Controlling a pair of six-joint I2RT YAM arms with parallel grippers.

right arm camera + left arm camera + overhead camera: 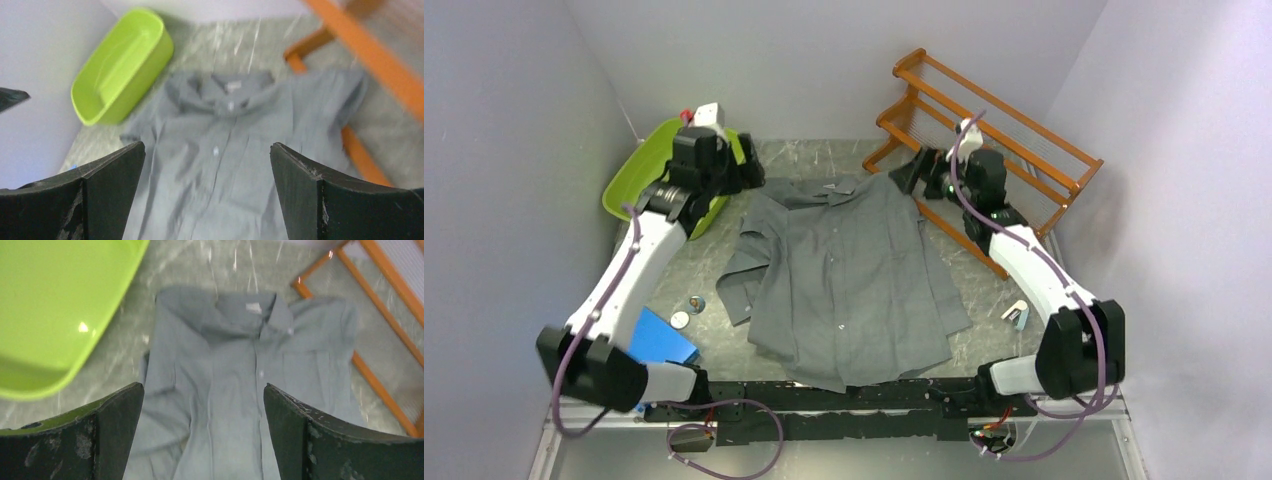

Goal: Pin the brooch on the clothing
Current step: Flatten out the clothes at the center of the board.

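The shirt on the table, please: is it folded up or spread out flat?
The shirt lies spread out, front up; its collar, button row and both sleeves show.

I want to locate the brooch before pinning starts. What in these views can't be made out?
- Top view: small round items left of the shirt are too small to identify.
- Top view: pale object right of the shirt, also too small.
- Top view: the left arm hides part of the green tub.
- Wrist views: the shirt's lower half is cut off by the bottom edge; the right one is blurred.
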